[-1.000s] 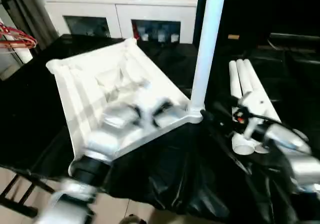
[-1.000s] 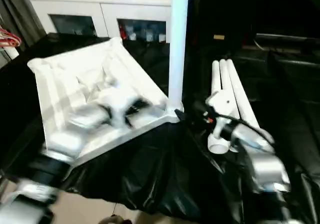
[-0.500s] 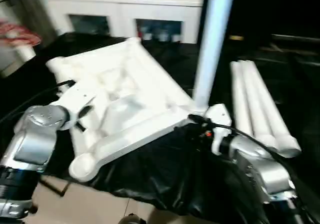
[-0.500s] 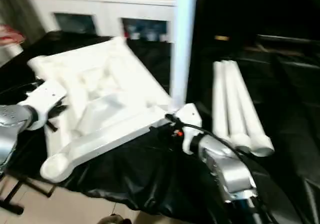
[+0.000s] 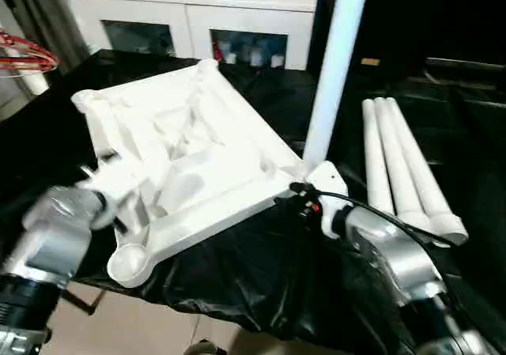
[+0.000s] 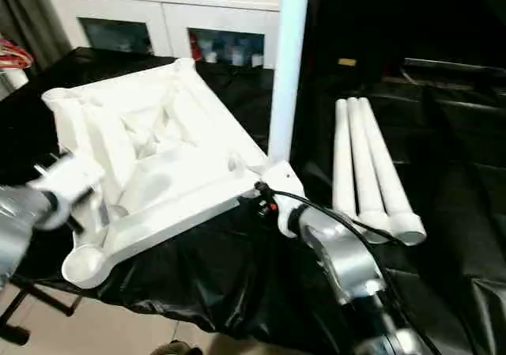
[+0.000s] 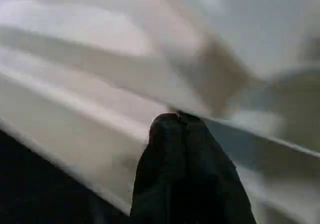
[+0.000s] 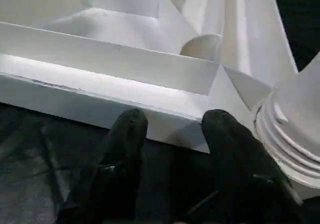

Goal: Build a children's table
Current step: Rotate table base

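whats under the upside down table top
The table top lies ribs-up on a black plastic sheet, which shows all round it. Its near corner socket lies close to the sheet's edge. Whatever lies directly beneath the top is hidden.

Bright overhead light, glare on black sheet; left wrist view blurred, dim.

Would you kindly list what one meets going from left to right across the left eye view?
Left gripper → upturned table top → upright leg in its corner socket, right gripper at its base → three loose legs lying side by side.
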Available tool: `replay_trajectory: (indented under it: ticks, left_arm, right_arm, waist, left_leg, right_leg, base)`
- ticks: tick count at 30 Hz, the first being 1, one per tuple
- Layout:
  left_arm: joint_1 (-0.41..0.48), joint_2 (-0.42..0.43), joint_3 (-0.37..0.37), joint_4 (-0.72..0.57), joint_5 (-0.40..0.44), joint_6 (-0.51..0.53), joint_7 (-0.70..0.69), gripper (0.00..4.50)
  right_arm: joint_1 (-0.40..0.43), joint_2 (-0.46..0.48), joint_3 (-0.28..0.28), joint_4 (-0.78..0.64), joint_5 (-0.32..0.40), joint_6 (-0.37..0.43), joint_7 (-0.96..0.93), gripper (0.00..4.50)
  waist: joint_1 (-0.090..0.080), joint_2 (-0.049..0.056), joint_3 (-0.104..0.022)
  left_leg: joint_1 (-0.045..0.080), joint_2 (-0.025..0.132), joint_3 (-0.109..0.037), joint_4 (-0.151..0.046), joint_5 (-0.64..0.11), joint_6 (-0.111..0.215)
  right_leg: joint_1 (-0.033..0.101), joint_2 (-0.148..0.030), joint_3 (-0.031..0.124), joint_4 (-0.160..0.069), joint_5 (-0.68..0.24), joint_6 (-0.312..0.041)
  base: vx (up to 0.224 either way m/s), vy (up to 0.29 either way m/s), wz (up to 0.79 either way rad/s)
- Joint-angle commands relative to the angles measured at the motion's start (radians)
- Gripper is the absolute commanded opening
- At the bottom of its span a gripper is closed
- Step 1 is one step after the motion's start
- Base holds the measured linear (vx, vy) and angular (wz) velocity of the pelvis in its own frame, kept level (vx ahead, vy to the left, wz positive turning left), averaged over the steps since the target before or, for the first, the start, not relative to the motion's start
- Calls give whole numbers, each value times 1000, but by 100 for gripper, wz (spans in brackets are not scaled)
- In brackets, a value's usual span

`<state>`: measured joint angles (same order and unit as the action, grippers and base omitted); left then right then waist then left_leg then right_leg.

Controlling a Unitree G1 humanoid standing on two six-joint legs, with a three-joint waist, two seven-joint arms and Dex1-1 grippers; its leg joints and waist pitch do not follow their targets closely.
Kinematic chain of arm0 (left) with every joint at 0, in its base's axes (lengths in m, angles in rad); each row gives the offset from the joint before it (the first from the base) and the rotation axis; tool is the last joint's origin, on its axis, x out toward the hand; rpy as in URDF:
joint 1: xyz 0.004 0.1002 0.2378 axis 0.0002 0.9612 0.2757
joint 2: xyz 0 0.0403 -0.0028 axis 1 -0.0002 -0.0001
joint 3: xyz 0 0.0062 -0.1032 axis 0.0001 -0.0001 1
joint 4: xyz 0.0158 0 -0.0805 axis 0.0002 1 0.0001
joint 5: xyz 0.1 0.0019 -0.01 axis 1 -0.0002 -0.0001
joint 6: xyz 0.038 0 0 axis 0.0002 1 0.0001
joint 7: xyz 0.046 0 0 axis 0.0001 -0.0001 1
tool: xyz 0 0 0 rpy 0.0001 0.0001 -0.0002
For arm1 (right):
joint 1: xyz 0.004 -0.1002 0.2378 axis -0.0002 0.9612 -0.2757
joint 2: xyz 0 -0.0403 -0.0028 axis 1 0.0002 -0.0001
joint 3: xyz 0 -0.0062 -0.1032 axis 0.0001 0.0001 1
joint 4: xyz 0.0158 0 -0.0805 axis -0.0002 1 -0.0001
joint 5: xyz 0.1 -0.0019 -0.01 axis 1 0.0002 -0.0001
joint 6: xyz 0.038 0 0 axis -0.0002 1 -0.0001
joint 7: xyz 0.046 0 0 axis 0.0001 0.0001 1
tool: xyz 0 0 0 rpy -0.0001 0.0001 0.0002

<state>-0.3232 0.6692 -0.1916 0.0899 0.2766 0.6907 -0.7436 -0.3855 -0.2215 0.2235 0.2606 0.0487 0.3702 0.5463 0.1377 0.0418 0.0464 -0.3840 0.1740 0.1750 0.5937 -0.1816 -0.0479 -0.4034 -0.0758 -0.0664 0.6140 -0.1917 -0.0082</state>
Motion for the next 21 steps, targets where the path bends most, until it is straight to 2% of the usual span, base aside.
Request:
replay_trajectory:
  ticks: [1,2,3,5,8,12,14,15,17,20,21]
  left_arm:
    - [2,30,-29,-5,-7,-15,-50,0]
    - [4,38,-39,-8,-8,-18,-63,0]
    - [10,52,-58,-17,-13,-28,-97,0]
    - [18,70,-80,-40,-29,-40,-144,0]
    - [21,72,-91,-79,-68,-45,-199,0]
    - [22,48,-100,-156,-140,-44,-268,0]
    - [16,24,-105,-192,-175,-36,-290,0]
    - [7,1,-109,-208,-191,-35,-293,0]
    - [-4,-24,-115,-217,-203,-29,-291,0]
    - [-32,-77,-128,-205,-206,-28,-273,0]
    - [-40,-91,-132,-197,-202,-31,-265,0]
  right_arm:
    - [-9,11,23,70,-25,4,-11,166]
    - [-15,14,25,83,-28,2,-14,166]
    - [-32,19,30,118,-37,-12,-21,154]
    - [-56,30,29,163,-40,-28,-29,146]
    - [-89,48,27,232,-49,-71,-38,118]
    - [-128,77,14,320,-56,-144,-58,89]
    - [-144,88,6,354,-59,-181,-69,75]
    - [-152,94,-4,366,-51,-191,-71,67]
    - [-158,98,-11,372,-44,-200,-72,48]
    - [-166,100,-18,388,-44,-223,-75,21]
    - [-169,101,-20,394,-46,-231,-75,14]
  waist:
    - [1,6,-54]
    - [-1,7,-53]
    - [2,0,-52]
    - [1,4,-51]
    - [-1,3,-49]
    - [-2,2,-52]
    - [2,1,-54]
    - [1,0,-55]
    - [3,1,-58]
    - [1,-3,-63]
    - [0,-3,-64]
  left_leg:
    - [19,54,-34,-91,-312,-30]
    - [18,53,-33,-92,-319,-32]
    - [23,54,-32,-92,-330,-33]
    - [24,55,-36,-94,-350,-41]
    - [28,55,-35,-96,-383,-51]
    - [28,55,-36,-97,-378,-61]
    - [32,57,-32,-94,-369,-60]
    - [26,55,-30,-94,-340,-54]
    - [28,55,-28,-90,-318,-48]
    - [15,51,-26,-84,-227,-26]
    - [17,51,-24,-81,-220,-21]
  right_leg:
    - [32,-82,53,-80,-294,-161]
    - [32,-81,53,-80,-299,-161]
    - [29,-81,54,-85,-310,-157]
    - [28,-84,54,-83,-334,-160]
    - [24,-83,54,-87,-362,-159]
    - [28,-85,54,-81,-319,-174]
    - [25,-85,56,-80,-295,-186]
    - [32,-82,56,-77,-257,-196]
    - [32,-81,56,-74,-228,-199]
    - [45,-76,51,-60,-122,-207]
    - [43,-76,51,-62,-117,-209]
  base:
    - [0,0,0]
    - [0,0,0]
    - [0,0,0]
    - [0,0,0]
    - [0,0,0]
    - [0,0,0]
    - [0,0,0]
    - [0,0,0]
    - [0,0,0]
    - [0,0,0]
    - [0,0,0]
